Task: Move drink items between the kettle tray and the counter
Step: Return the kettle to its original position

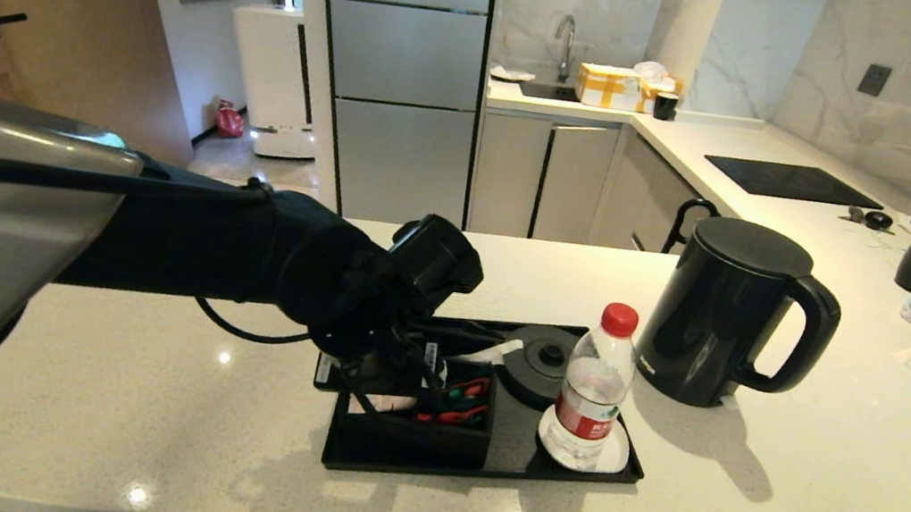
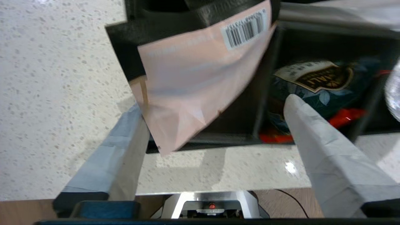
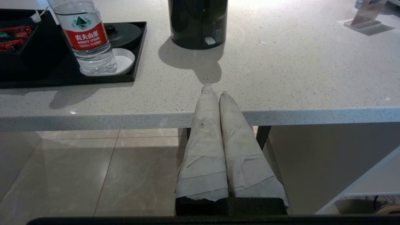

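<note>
Over kettle tray (image 1: pixel 496 465), barcoded pink sachet (image 2: pixel 193 84), "农夫山泉" water bottle (image 3: pixel 89 37)

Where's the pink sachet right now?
The pink sachet sits between the open left pincer's fingers in the left wrist view, tilted over the kettle tray's compartment end, beside the compartment with the dark green packet.

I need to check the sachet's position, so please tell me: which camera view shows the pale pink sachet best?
The left wrist view: the pale pink paper sachet, barcode visible, fills the space between the open jaws of the left gripper. In the head view only a pink sliver shows beneath that gripper in a tray compartment. The right wrist view does not show it.
</note>
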